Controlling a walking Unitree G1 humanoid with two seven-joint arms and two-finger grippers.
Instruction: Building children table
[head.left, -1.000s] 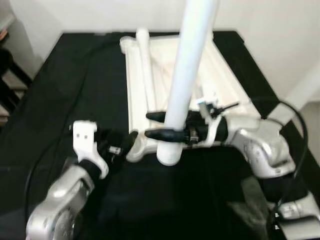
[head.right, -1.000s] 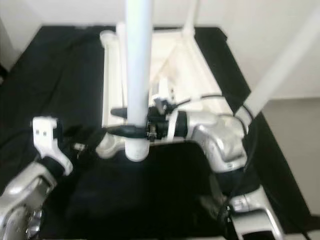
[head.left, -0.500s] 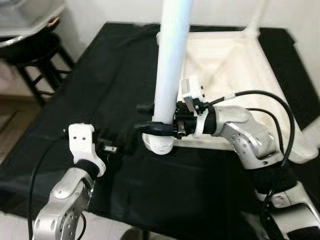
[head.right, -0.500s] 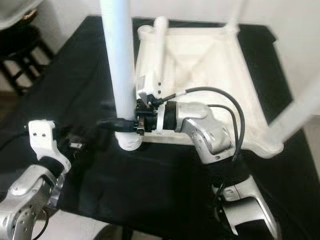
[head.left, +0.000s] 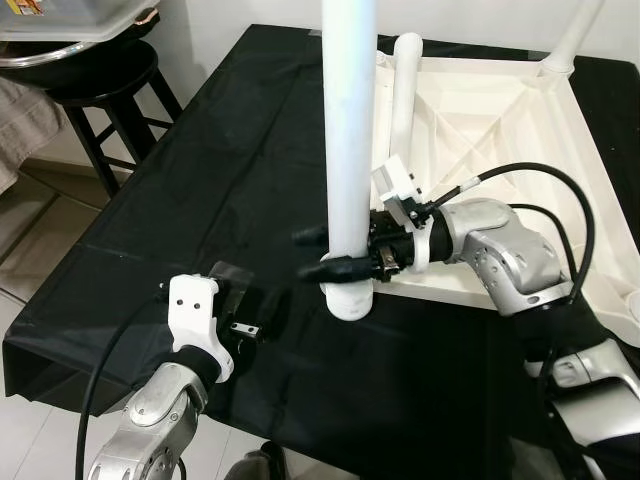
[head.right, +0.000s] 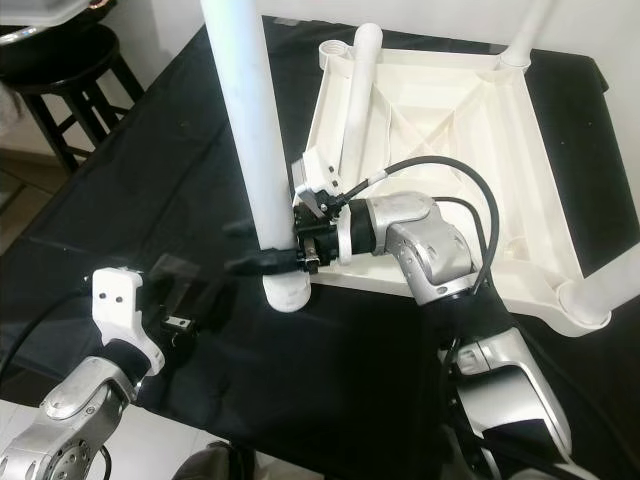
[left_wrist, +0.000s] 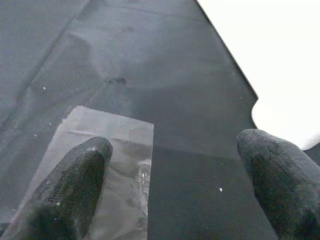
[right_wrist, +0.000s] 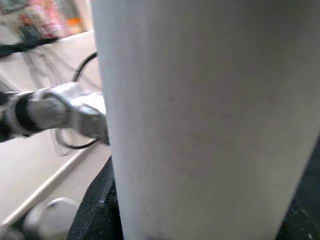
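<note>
- Your right gripper (head.left: 322, 253) clamps the white leg (head.left: 346, 150) upright at the tabletop (head.left: 500, 120) near corner.
- Next: seat it in that socket.
- Left gripper (left_wrist: 175, 185) hovers wide open.

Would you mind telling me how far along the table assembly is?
Done: two legs stand in the far and right corners of the upturned tabletop. In hand: the right gripper holds a third leg upright at the near corner. Left: a fourth leg lies on the tabletop. The left gripper hovers open over a plastic bag.
</note>
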